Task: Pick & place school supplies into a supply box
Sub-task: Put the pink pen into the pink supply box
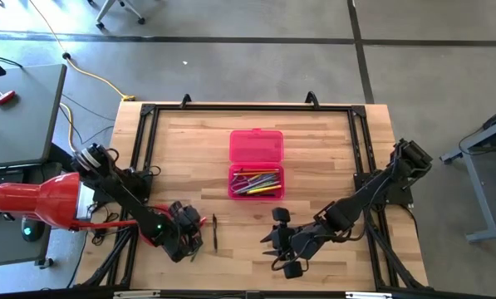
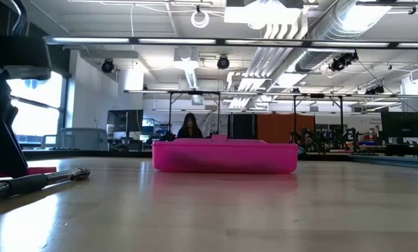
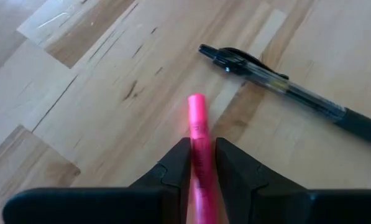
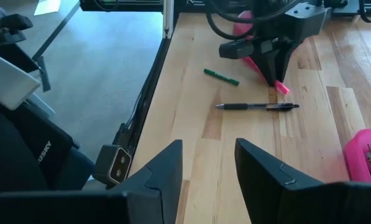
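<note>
Most pens already lay in the pink supply box (image 1: 256,181) at frame centre; the left gripper (image 3: 202,163) straddled a pink marker (image 3: 199,146) at lower left, the right gripper (image 4: 208,163) waited spread at lower right, and a black pen (image 1: 215,232) and green pen (image 4: 221,76) remained on the desk (image 1: 314,158).

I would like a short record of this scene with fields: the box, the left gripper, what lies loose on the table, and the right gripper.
box: pink supply box, lid open, pens and pencils inside
left gripper: left gripper part open around a pink pen, low over the table
loose items: black pen near the left gripper; green pen farther off
right gripper: right gripper open, empty
</note>
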Tool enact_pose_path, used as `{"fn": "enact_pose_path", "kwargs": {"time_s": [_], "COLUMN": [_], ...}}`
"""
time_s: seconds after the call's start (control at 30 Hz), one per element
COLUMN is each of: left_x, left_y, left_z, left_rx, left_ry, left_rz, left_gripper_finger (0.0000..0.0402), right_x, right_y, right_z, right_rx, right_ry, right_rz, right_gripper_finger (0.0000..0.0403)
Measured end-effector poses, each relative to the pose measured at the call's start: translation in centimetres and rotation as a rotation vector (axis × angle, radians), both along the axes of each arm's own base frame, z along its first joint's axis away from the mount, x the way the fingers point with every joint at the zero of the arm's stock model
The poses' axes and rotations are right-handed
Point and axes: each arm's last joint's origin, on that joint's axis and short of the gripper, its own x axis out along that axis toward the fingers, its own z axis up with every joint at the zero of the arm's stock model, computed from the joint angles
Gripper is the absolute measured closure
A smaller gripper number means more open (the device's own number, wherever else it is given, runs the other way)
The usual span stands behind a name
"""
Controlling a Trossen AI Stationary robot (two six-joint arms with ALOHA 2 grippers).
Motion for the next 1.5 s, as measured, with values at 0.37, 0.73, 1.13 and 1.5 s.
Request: {"fn": "enact_pose_path", "kwargs": {"time_s": [0.37, 0.73, 1.13, 1.5], "left_x": [0.3, 2.4, 4.7, 5.7], "left_y": [0.0, 2.4, 6.1, 7.3], "left_z": [-1.6, -2.3, -2.3, -2.3], "left_rx": [0.106, 0.237, 0.28, 0.248], "left_ry": [-0.063, -0.143, -0.072, -0.047], "left_rz": [0.056, 0.18, 0.258, 0.256], "left_gripper_finger": [0.0355, 0.0381, 0.0359, 0.0308], "right_x": [0.0, 0.0, 0.0, 0.0], "right_y": [0.0, 0.0, 0.0, 0.0], "right_z": [0.0, 0.0, 0.0, 0.0], "right_rx": [0.0, 0.0, 0.001, 0.002], "right_ry": [0.0, 0.0, 0.001, 0.001], "right_rz": [0.0, 0.0, 0.002, 0.003], "right_gripper_finger": [0.0277, 0.0277, 0.0277, 0.0277]}}
